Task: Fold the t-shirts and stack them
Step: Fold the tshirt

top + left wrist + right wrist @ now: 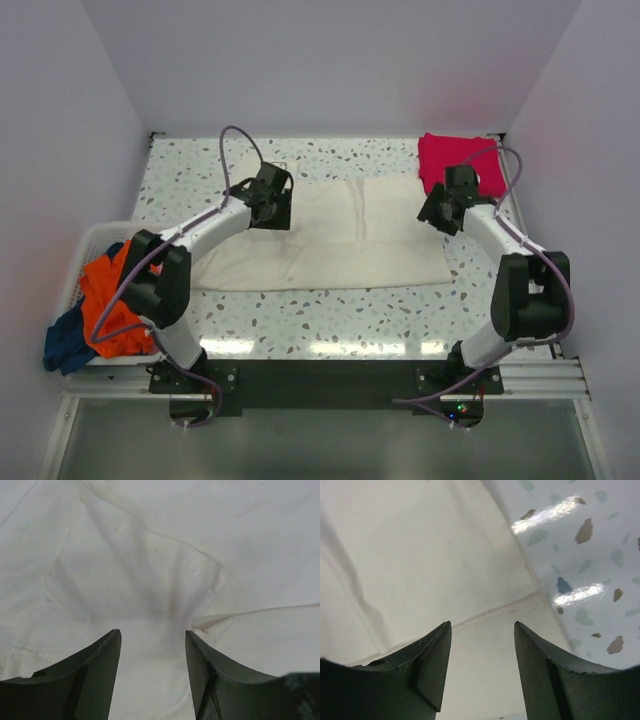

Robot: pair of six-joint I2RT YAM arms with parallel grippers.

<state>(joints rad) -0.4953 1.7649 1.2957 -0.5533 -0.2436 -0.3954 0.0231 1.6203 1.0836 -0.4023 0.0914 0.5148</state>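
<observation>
Magenta t-shirt [445,158] partly behind right arm [490,228], basket [98,229] partly behind left arm [205,232]

Spread t-shirt [340,235] centre; folded t-shirt [447,160] behind right; basket [100,229] left

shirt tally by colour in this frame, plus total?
cream shirt: 1, spread on the table
magenta-red shirt: 1, far right corner
orange shirt: 1, bundled in the basket, may hide more
dark blue shirt: 1, hanging over the basket's near edge
Total: 4 visible
</observation>
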